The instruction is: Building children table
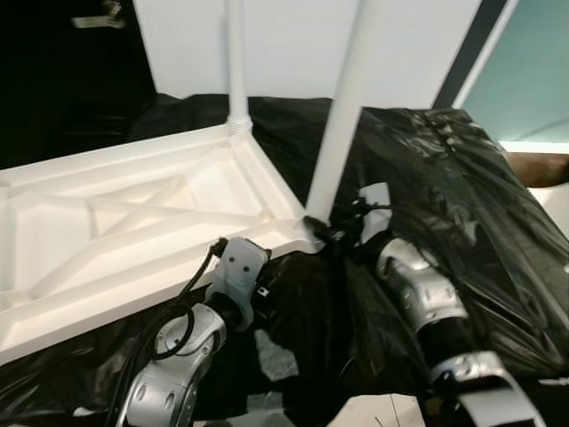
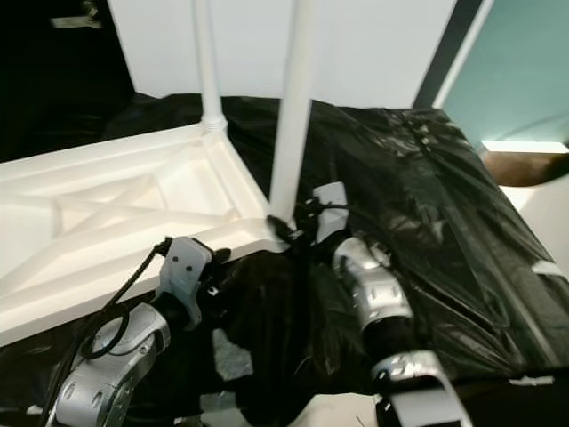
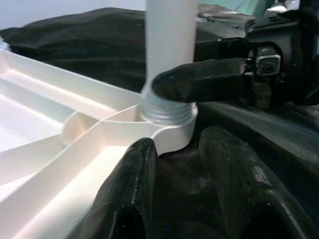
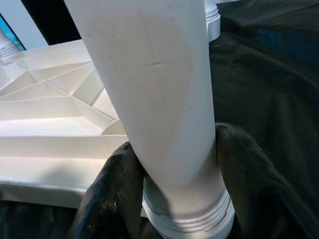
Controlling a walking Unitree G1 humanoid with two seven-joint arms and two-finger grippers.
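Observation:
A white children's table top (image 1: 107,231) lies upside down on a black plastic sheet (image 1: 453,178), its ribbed underside facing up. One white leg (image 1: 236,62) stands in the far corner socket. A second white leg (image 1: 342,116) leans slightly in the near corner socket (image 3: 172,124), with some thread showing at its base. My right gripper (image 4: 179,189) is shut on this leg just above the thread. My left gripper (image 3: 179,174) sits low beside the same corner, open, with only black sheet between its fingers (image 3: 129,194).
A white wall panel (image 1: 293,44) rises behind the table top, with a teal surface (image 1: 533,80) at the right. A brown object (image 1: 544,167) lies past the sheet's right edge. The far left is dark.

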